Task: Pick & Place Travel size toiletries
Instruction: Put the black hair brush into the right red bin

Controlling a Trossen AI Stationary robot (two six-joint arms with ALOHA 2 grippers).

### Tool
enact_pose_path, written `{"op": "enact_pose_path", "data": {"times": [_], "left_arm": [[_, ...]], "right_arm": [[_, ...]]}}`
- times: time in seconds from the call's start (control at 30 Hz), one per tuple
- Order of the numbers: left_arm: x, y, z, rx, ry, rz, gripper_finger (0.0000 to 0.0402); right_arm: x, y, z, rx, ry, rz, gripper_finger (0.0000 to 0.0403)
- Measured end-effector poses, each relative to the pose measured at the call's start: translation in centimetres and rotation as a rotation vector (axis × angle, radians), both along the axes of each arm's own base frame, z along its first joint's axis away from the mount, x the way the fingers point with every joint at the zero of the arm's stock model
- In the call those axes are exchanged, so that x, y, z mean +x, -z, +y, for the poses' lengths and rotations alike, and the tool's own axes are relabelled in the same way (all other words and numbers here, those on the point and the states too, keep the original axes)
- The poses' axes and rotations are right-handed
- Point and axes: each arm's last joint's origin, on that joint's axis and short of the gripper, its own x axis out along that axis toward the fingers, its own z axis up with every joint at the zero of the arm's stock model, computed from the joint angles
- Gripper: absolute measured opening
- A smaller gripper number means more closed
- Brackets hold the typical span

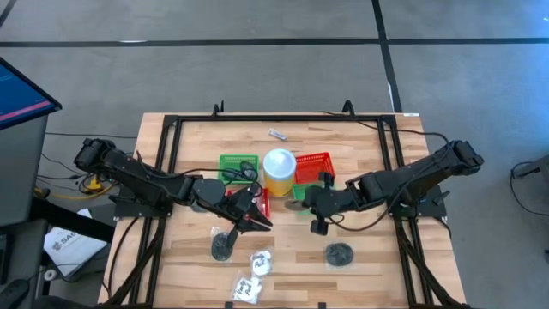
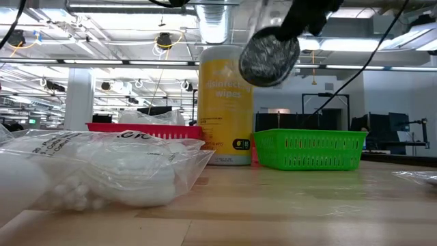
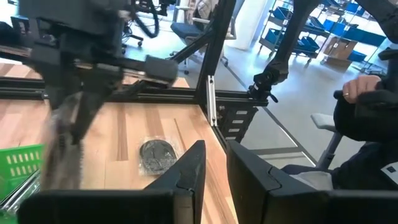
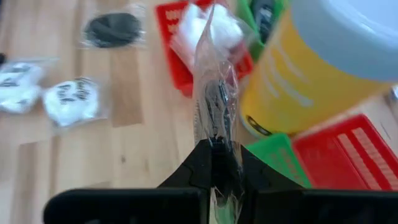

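Right wrist view: right gripper (image 4: 219, 163) clamped a clear bag (image 4: 216, 99) hanging lengthwise beside the yellow tub (image 4: 317, 81); left gripper (image 3: 214, 168), jaws slightly apart, empty nearby.

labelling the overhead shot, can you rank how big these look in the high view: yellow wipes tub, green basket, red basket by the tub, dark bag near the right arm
1. Red basket and green basket: look alike, no ranking between them.
2. Yellow wipes tub, slightly smaller.
3. Dark bag, smallest.

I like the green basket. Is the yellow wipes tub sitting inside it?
No, the yellow wipes tub stands on the table between the green basket and the red basket.
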Motion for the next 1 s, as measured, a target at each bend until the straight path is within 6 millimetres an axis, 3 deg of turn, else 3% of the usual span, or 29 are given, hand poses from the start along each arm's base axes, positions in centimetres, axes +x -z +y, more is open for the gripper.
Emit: {"op": "enact_pose_path", "data": {"times": [0.43,1.0], "left_arm": [[0.0,0.0,0.0,-0.002,0.0,0.002,0.0057],[0.0,0.1,0.0,-0.002,0.0,0.006,0.0057]], "right_arm": [[-0.3,0.9,-5.1,0.004,0.231,0.154,0.0017],[-0.7,1.2,-12.0,0.086,0.444,0.224,0.0017]]}}
